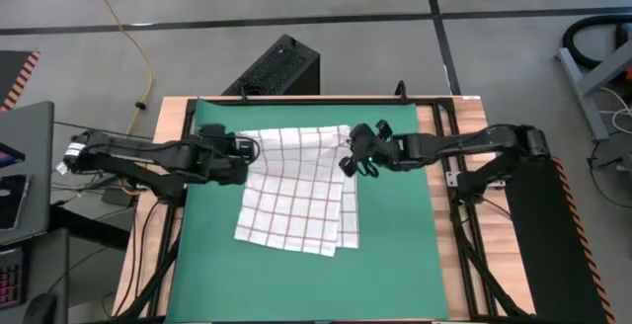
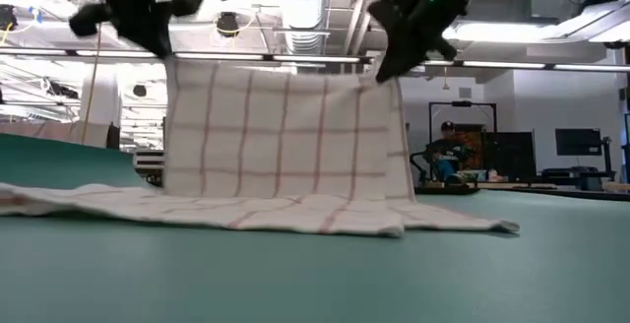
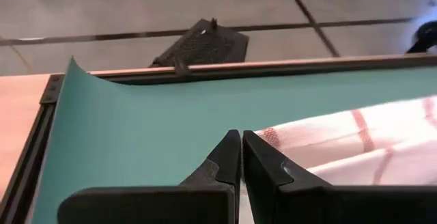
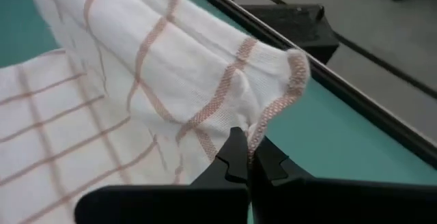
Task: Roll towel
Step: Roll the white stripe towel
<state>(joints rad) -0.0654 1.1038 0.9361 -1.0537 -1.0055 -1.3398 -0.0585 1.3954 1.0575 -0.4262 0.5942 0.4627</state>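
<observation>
The towel (image 1: 296,191), white with a red grid, is on the green mat (image 1: 395,255). Its far edge is raised between my two grippers. In the low view that part hangs like a curtain (image 2: 285,126), and the near part lies spread on the mat (image 2: 256,210). My left gripper (image 1: 245,156) is shut at the towel's far left corner. My right gripper (image 1: 353,158) is shut at its far right corner. In the high view the towel's right side lies doubled over. My left gripper has the towel's far left corner (image 3: 270,136), which comes out right beside the shut fingers (image 3: 232,157); the fingers hide the contact itself. It comes in from the table's left, slanting down. The cloth hangs below, its near part on the mat. My right gripper pinches the towel's far right corner at its red-striped hem (image 4: 263,125) between the two fingertips. It comes in from the table's right, slanting down. The corner bunches into folds above the fingers (image 4: 235,157). The upper edge runs nearly straight to the other gripper.
Wooden table borders and dark frame rails (image 1: 434,126) flank the mat. A black box (image 1: 281,67) sits on the floor beyond the far edge. Bare green mat lies near and right of the towel. A person (image 2: 448,156) sits far back in the room.
</observation>
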